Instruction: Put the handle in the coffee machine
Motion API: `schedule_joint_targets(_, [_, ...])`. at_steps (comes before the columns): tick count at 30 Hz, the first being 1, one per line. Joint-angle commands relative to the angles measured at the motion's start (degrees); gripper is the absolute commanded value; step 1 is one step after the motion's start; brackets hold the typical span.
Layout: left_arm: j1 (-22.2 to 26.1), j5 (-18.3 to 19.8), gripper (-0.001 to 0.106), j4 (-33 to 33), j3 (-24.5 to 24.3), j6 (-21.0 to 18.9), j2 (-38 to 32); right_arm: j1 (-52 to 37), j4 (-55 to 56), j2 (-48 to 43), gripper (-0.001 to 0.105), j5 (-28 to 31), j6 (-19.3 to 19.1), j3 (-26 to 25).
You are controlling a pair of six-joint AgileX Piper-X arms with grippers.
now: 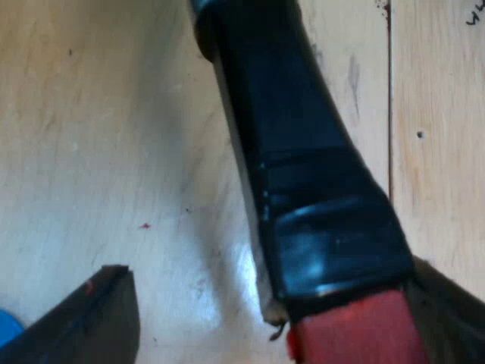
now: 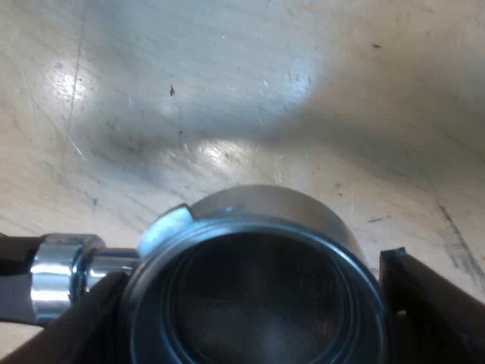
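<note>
The metal holder (image 2: 258,296) sits with its round basket mouth up, just above the pale wooden table (image 2: 227,91). My right gripper (image 2: 254,273) is shut on the basket, one black finger (image 2: 83,318) by the chrome neck (image 2: 61,277) and the other against the opposite side. The holder's dark handle (image 1: 288,136) with its red end (image 1: 356,326) runs between the fingers of my left gripper (image 1: 269,273). That gripper is open: one finger (image 1: 91,322) stands well apart from the handle, while the other finger (image 1: 451,311) is close beside the red end.
Wooden table boards (image 1: 114,114) with a seam (image 1: 390,98) lie under the handle. A small blue patch (image 1: 7,327) shows beside my left gripper's finger; I cannot tell what it is.
</note>
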Motion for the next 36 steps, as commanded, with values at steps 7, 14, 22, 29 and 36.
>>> schedule_joint_targets(7, [-0.3,-0.3,0.068,-5.2,2.0,1.5,-1.0,0.0,-2.0,-1.1,0.000,-1.3,2.3,-0.9])
schedule_joint_targets(14, [-0.3,-0.6,0.068,-4.6,2.0,0.4,-1.1,0.0,-2.0,-1.1,0.000,-1.3,2.4,-0.9])
schedule_joint_targets(22, [-0.3,-2.9,0.041,-4.4,2.0,0.4,-1.2,0.0,-1.9,-1.1,0.000,-1.1,2.8,-0.9])
schedule_joint_targets(29, [-0.3,-3.7,0.000,-4.0,2.0,0.3,-4.3,0.0,-1.7,-1.1,0.000,-1.0,5.0,-0.9])
schedule_joint_targets(36, [-0.1,-2.1,0.000,-3.9,2.0,-0.1,-7.2,0.0,-1.7,-1.1,0.000,-1.0,5.1,-0.9])
